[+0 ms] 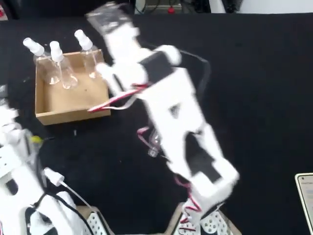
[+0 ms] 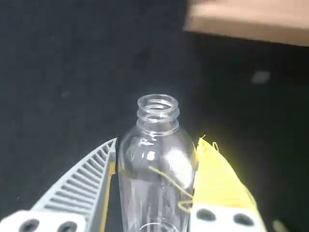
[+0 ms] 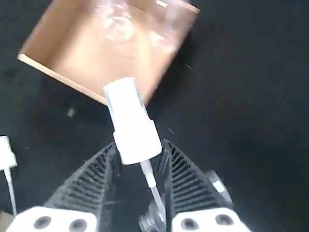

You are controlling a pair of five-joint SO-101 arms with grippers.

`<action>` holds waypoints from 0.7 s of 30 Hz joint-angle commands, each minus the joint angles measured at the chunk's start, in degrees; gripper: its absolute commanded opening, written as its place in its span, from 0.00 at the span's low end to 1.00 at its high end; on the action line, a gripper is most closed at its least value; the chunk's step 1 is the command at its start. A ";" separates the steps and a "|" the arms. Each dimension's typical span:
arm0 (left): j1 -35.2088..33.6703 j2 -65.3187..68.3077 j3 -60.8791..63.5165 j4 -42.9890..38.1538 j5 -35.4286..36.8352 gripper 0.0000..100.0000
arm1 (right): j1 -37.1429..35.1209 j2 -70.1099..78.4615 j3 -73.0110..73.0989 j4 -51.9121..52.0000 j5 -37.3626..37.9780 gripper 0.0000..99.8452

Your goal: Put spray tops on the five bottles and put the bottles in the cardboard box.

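The left end effector [image 2: 155,159] pinches the open bottle [image 2: 157,116] by its body, leaving the neck free for the spray top [image 3: 131,121] pinched by the right end effector [image 3: 140,145]

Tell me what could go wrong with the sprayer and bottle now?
The spray top in the right gripper trails a thin tube; it could miss the narrow neck of the bottle that the left gripper holds. The right arm hangs close to the capped bottles in the cardboard box and might knock one over.
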 commanded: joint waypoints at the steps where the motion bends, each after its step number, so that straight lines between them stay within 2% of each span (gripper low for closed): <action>1: 17.19 -1.67 -8.13 5.54 6.33 0.13 | 8.79 -14.11 15.60 -3.16 0.62 0.01; 10: 43.65 -1.67 -6.64 4.84 7.56 0.13 | 30.59 -29.32 55.08 -19.25 6.33 0.01; 15: 53.32 -1.58 0.66 -7.21 7.82 0.13 | 37.45 -37.32 71.60 -24.35 11.78 0.01; 18: 55.69 -1.58 8.84 -16.09 8.18 0.13 | 41.05 -39.96 80.84 -28.57 15.74 0.01; 21: 56.13 -1.58 15.52 -24.18 13.27 0.13 | 44.57 -40.40 87.69 -34.02 18.81 0.02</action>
